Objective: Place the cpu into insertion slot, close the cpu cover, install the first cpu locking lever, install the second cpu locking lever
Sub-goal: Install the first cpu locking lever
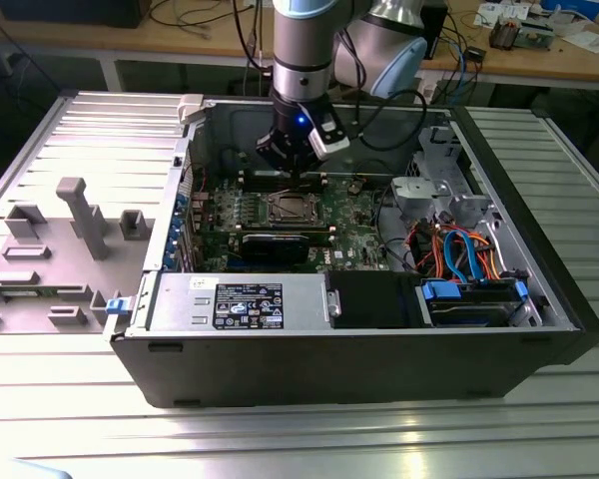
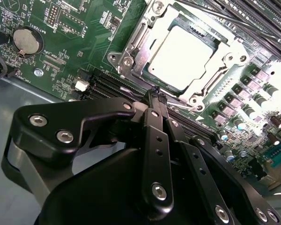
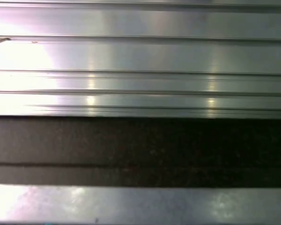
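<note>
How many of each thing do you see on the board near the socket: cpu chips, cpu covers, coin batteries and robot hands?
cpu: 1
cpu cover: 1
coin battery: 1
hand: 1
Total: 4

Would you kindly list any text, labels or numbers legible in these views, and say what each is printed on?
Nothing can be quoted reliably.
Power supply label, exterior view: white print, too small to read.
Green circuit board, second wrist view: white lettering beside components, too small and blurred to read.
First wrist view: no text.
</note>
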